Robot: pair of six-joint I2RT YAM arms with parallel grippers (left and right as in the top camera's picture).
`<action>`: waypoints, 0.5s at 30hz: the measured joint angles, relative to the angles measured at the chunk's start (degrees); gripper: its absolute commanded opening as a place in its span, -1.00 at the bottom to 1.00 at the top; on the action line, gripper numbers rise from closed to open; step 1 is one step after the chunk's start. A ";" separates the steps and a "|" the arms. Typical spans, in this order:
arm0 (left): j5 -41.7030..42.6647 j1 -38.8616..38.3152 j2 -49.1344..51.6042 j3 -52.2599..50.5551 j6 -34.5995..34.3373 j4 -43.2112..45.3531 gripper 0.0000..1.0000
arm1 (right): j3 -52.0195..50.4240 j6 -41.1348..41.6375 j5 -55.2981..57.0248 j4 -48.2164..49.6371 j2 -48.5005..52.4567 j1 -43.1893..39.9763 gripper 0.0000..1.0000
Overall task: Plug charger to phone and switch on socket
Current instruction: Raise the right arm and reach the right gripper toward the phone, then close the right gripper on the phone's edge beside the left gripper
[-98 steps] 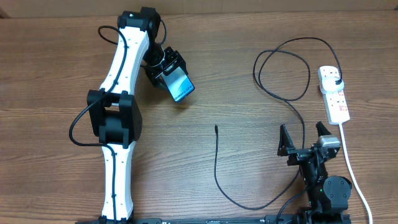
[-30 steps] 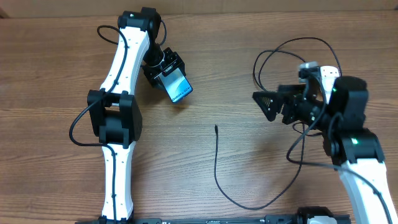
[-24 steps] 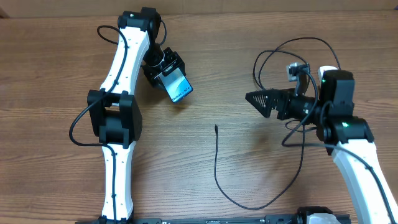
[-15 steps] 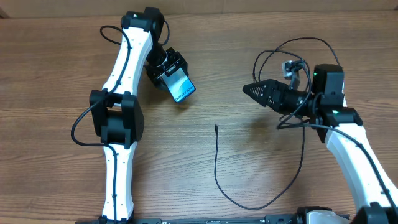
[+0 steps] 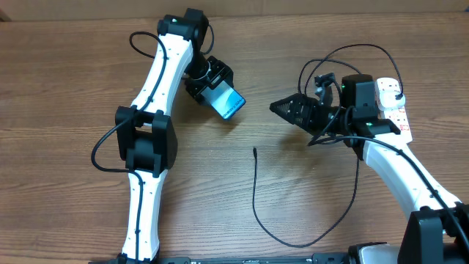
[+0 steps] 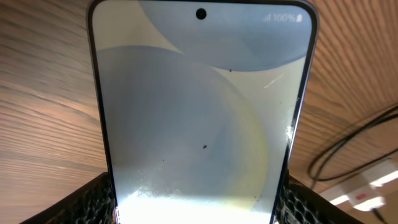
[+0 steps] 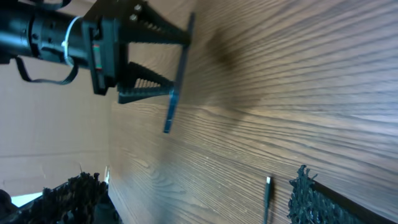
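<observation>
Even bright light, soft shadows, blurred wrist edges

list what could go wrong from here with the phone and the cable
1. The left gripper grips the phone by one end only; pushing a connector in could tilt it or make it slip.
2. The charger has a thin connector tip lying flat on the table; the open right gripper may pinch it off-angle.
3. The right arm lies across the charger's loops near the socket, so a move might snag them.
</observation>
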 measured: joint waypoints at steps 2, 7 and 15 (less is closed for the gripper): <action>0.83 -0.59 0.00 0.00 -1.95 0.85 -0.92 | 0.00 0.37 0.48 0.81 0.00 0.96 1.00; 3.37 -2.16 0.00 0.00 -5.99 2.78 -0.92 | 0.00 3.39 4.17 1.01 0.00 2.89 1.00; 5.53 -4.85 0.00 0.00 -11.37 3.34 -0.91 | 0.00 6.36 10.56 1.16 0.00 7.06 1.00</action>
